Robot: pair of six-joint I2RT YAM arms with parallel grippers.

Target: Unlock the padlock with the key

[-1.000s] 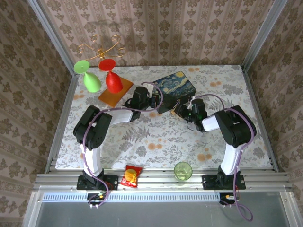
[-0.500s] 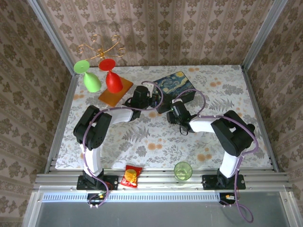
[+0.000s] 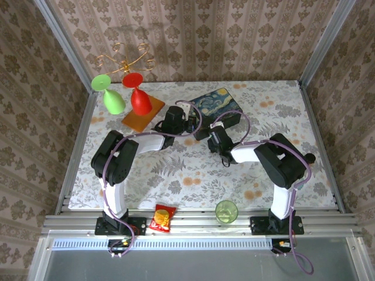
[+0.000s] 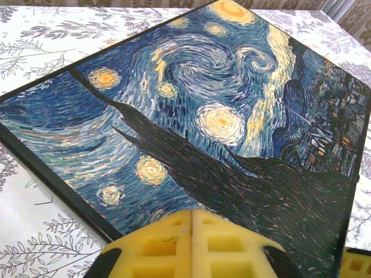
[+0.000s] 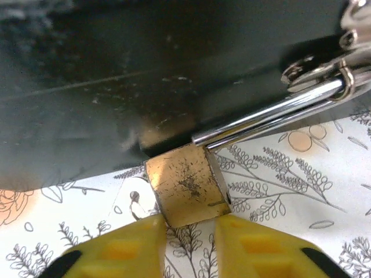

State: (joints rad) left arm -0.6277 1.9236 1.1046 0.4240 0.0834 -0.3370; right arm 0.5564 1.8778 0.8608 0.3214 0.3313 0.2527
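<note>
Over the table (image 3: 176,170), as the overhead camera sees it, the right gripper (image 3: 215,139) has swung leftward during the last second and now sits tight against the near edge of the Starry Night box (image 3: 218,102). The left gripper (image 3: 177,120) has kept its place at the box's left corner. The padlock is too small to pick out from up there.

At the left wrist, the yellow fingers (image 4: 168,246) are pressed together with nothing between them, hovering over the painted lid (image 4: 191,104).

At the right wrist, the brass padlock (image 5: 186,185) lies on the cloth just in front of the fingertips (image 5: 127,249). Its silver shackle (image 5: 272,119) runs up to the box's clasp (image 5: 342,63). The claw has a narrow gap, narrower than the brass body, so it looks poised at the padlock's lower end rather than pinching it. No key can be made out. The approach looks finished, while the unlocking itself seems not yet begun.
</note>
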